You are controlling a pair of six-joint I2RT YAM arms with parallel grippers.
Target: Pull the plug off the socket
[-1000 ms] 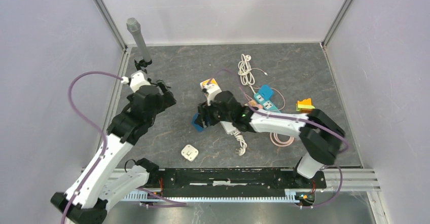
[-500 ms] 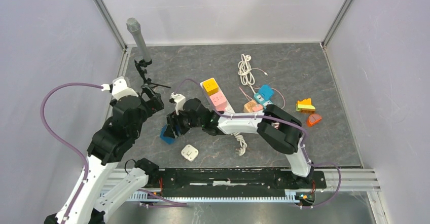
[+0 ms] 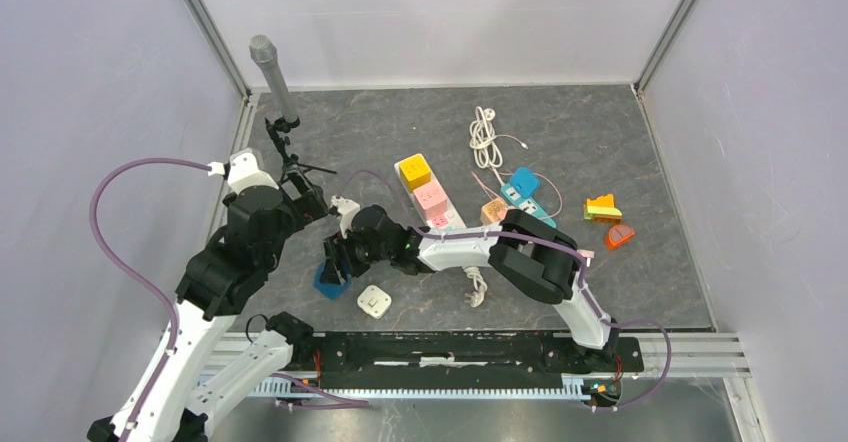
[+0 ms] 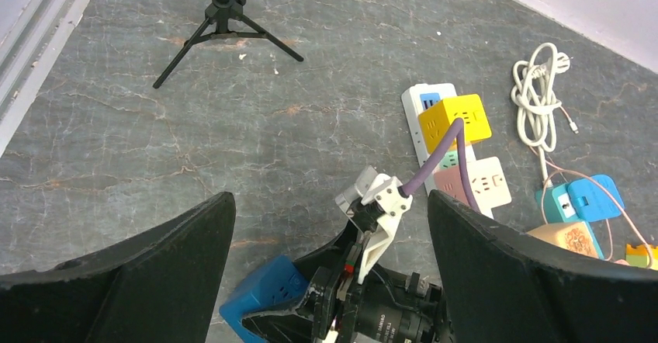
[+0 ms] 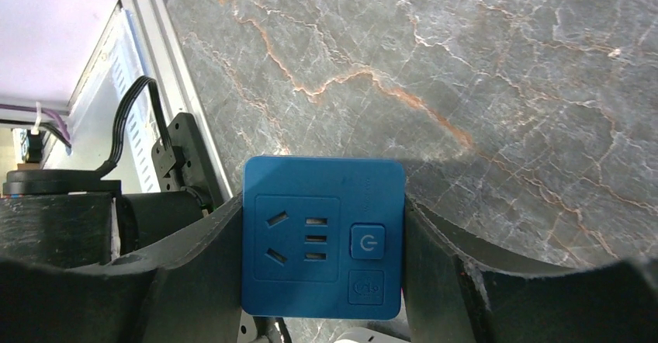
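The plug, a blue cube (image 3: 326, 280) with socket holes and a power button on its face (image 5: 323, 234), is clamped between the fingers of my right gripper (image 5: 323, 240). In the top view that gripper (image 3: 335, 268) holds it low over the floor, left of and apart from the socket strip (image 3: 447, 224). The strip (image 4: 425, 102) still carries a yellow cube (image 3: 414, 171) and a pink cube (image 3: 431, 198). My left gripper (image 4: 330, 203) hangs wide open above the right wrist, with nothing between its fingers; it sits at the left (image 3: 303, 198).
A white square adapter (image 3: 374, 301) lies just right of the blue cube. A microphone on a small tripod (image 3: 283, 127) stands at the back left. A coiled white cable (image 3: 484, 137), a teal block (image 3: 522, 187) and orange pieces (image 3: 603, 207) lie to the right.
My right arm carried the blue cube away from the strip, leftward and toward the near edge. The left arm drew back to the left and then held still.
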